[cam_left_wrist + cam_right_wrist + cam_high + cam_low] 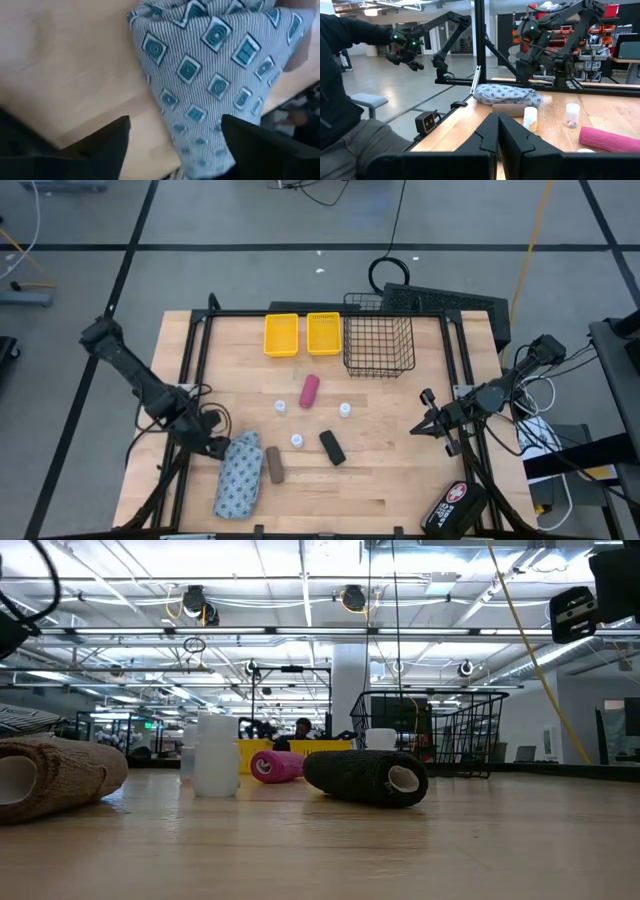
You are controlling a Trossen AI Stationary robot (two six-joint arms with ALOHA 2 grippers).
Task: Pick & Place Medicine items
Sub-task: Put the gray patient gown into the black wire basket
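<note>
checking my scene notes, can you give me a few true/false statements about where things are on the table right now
1. The left gripper is open, its fingers astride one end of the blue-white pouch. True.
2. The pink roll lies inside the wire basket. False: it lies on the bare table, in front of the yellow bins.
3. The right gripper is shut and holds nothing. True.
4. The black roll is stacked on the brown roll. False: they lie apart on the wood.

yellow bins (302, 334) side by side | wire basket (379, 340) beside | black case (452, 508) table corner
</note>
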